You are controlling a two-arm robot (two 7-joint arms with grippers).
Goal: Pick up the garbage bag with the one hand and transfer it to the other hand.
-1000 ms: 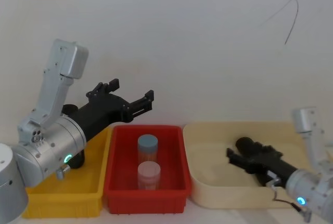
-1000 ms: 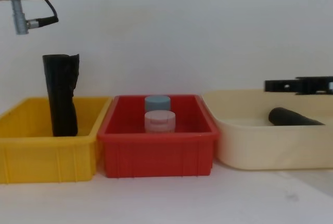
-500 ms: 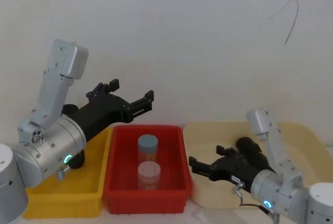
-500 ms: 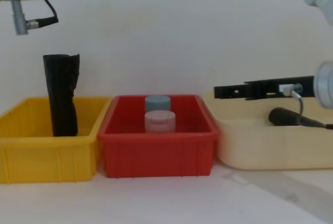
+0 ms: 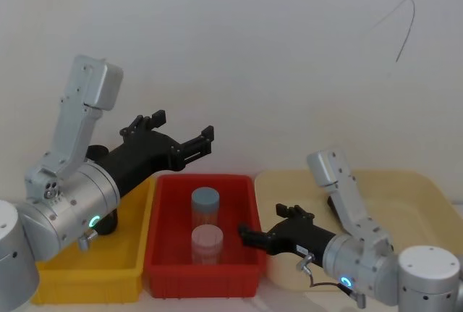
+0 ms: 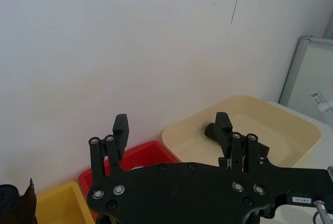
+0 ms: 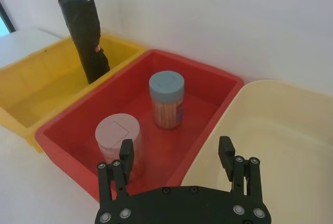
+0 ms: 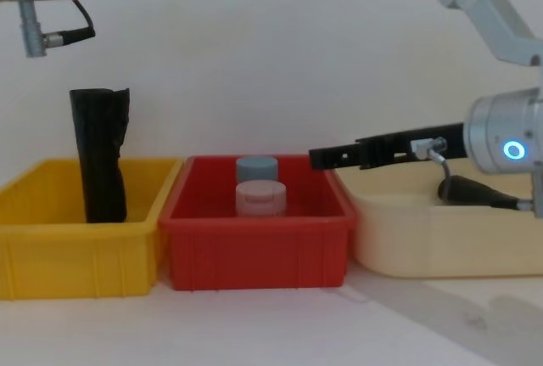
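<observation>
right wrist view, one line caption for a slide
Open right gripper over the red bin rim, blue-lidded jar and pink-lidded jar inside, garbage bag standing in the yellow bin.

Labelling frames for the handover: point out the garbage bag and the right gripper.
garbage bag [image 8: 100,158]: chest view, middle of the upright roll.
right gripper [image 7: 176,145]: right wrist view, midway between its open fingertips.
</observation>
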